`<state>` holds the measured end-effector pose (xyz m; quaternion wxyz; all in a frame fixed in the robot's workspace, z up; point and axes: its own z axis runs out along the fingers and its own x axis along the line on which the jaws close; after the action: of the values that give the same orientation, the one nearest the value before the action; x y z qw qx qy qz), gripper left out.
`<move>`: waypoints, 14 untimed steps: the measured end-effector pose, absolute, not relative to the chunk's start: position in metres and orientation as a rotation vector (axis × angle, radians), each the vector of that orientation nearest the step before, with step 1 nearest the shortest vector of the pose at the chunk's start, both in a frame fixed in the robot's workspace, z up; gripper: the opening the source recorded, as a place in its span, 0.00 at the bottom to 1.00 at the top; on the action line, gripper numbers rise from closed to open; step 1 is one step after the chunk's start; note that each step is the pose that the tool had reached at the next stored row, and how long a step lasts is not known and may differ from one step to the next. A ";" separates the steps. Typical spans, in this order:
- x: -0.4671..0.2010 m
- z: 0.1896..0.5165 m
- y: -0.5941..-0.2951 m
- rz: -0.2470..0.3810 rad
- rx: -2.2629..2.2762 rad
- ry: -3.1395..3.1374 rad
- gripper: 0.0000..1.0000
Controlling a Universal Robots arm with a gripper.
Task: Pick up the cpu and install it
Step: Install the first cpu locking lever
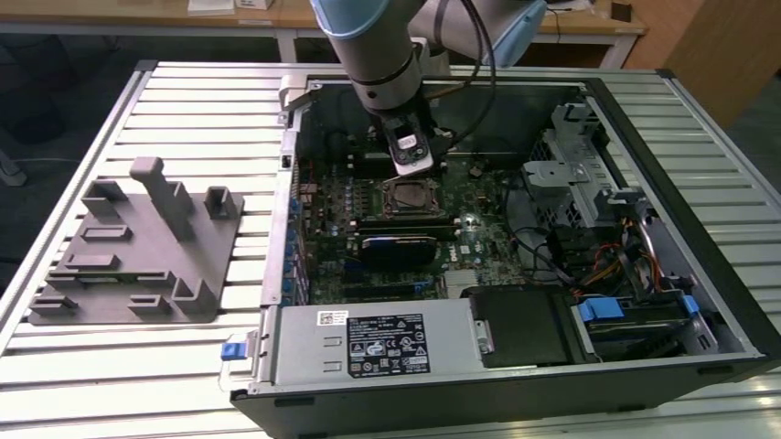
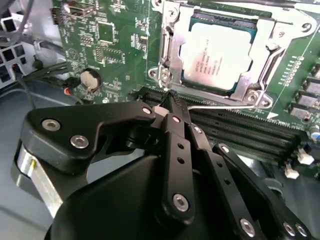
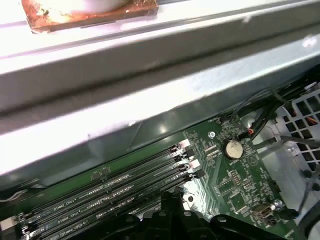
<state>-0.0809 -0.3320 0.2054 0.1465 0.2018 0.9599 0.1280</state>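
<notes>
CPU (image 2: 216, 56) already sits in its socket, frame (image 2: 260, 30) lying flat around it; install looks nearly done. Gripper (image 2: 172, 107) hangs at the socket's 6 o'clock in the second wrist view, fingers pinched together on nothing, over the RAM slots (image 2: 240, 132). Coin cell (image 2: 90, 78) lies at 9 o'clock, clear of the work.

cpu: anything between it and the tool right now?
Nothing visible. In the second wrist view the cpu lies uncovered inside the socket frame, and the tool sits just short of the frame beside the memory slots, holding nothing.
</notes>
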 end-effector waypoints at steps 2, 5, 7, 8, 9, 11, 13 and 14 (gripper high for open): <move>-0.081 0.206 -0.332 0.370 0.581 2.763 0.11; -0.081 0.206 -0.332 0.370 0.581 2.763 0.11; -0.080 0.205 -0.332 0.366 0.587 2.781 0.11; -0.080 0.205 -0.332 0.364 0.593 2.796 0.11; -0.080 0.205 -0.332 0.362 0.598 2.810 0.11; -0.080 0.205 -0.332 0.360 0.604 2.826 0.11; -0.080 0.205 -0.332 0.357 0.610 2.841 0.11; -0.080 0.205 -0.332 0.354 0.613 2.850 0.11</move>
<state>-0.0796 -0.3320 0.2051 0.1022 0.2077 0.9654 0.1201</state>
